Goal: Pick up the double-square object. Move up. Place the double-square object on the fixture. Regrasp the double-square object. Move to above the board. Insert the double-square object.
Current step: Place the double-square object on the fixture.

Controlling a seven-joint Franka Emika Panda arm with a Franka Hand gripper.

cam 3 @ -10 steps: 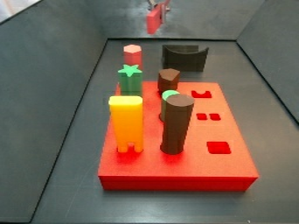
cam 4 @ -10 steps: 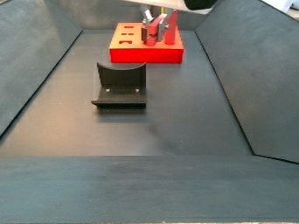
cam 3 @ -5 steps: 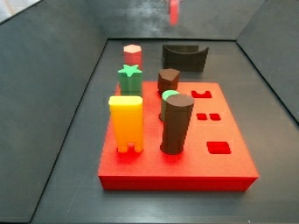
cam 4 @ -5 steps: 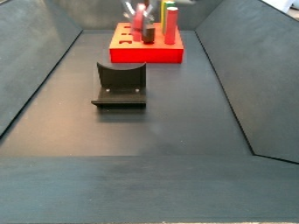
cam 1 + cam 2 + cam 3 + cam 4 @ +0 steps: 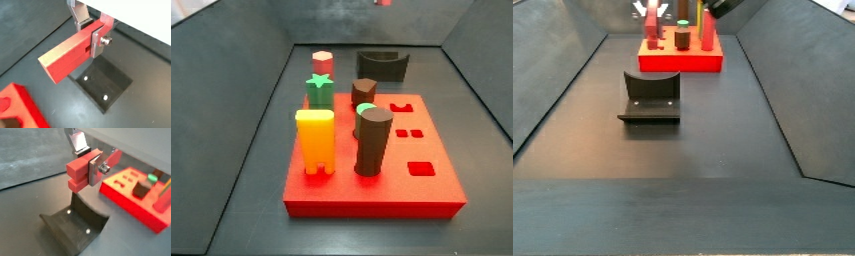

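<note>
My gripper (image 5: 90, 32) is shut on the double-square object (image 5: 67, 60), a slim red peg held level. In a wrist view its two square legs (image 5: 80, 175) face the camera. The gripper hangs high above the fixture (image 5: 103, 86), a dark bracket on the floor that also shows in a wrist view (image 5: 75, 225). In a side view only a red tip of the load shows at the top edge (image 5: 382, 2). In a side view the gripper (image 5: 652, 11) is high above the fixture (image 5: 649, 97). The red board (image 5: 425, 185) lies on the floor beyond it.
On the board stand a tall yellow block (image 5: 315, 140), a dark brown cylinder, a dark brown angular peg, a green star peg (image 5: 318, 88) and a pink-red hexagonal peg (image 5: 322, 62). Sloping dark walls (image 5: 553, 80) close in the floor on both sides.
The gripper has risen with the double-square object, almost out of the top of one side view. The pieces on the board and the fixture have not moved.
</note>
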